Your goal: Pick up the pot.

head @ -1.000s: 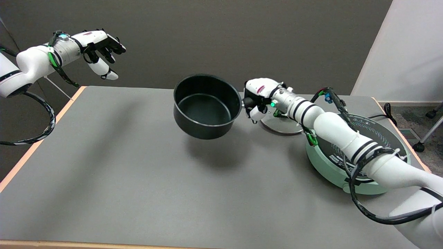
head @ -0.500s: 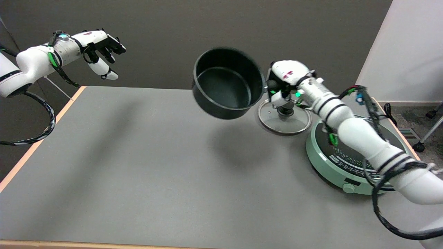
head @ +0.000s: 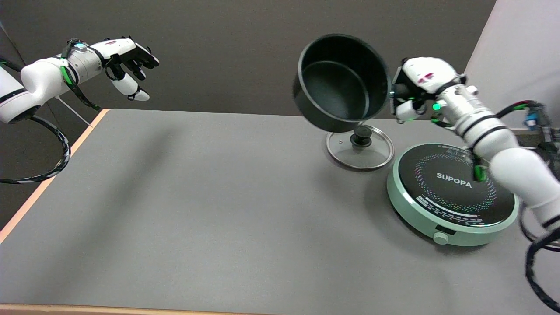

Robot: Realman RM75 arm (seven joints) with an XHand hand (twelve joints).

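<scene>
Change: since the earlier frames the round black metal pot has risen and travelled to the right, carried from above the middle of the table to a spot high above the lid; the right arm has swung up and rightward with it, uncovering the cooker's top.
Pot: one, held in the air, clear of the table, tilted so its empty inside faces the camera.
Right hand: one black-and-white hand, fingers wrapped tight around the pot's handle at the pot's right side; the handle itself is hidden inside the grip.
Lid: one round glass lid with a metal rim and black knob, lying flat on the table, below the pot and just beside the cooker.
Cooker: one round pale-green induction cooker with a black top marked SUPOPA, standing at the table's right side, one knob on its front.
Table: one grey table with an orange edge.
Left hand: one, held in the air at upper left, holding nothing.
</scene>
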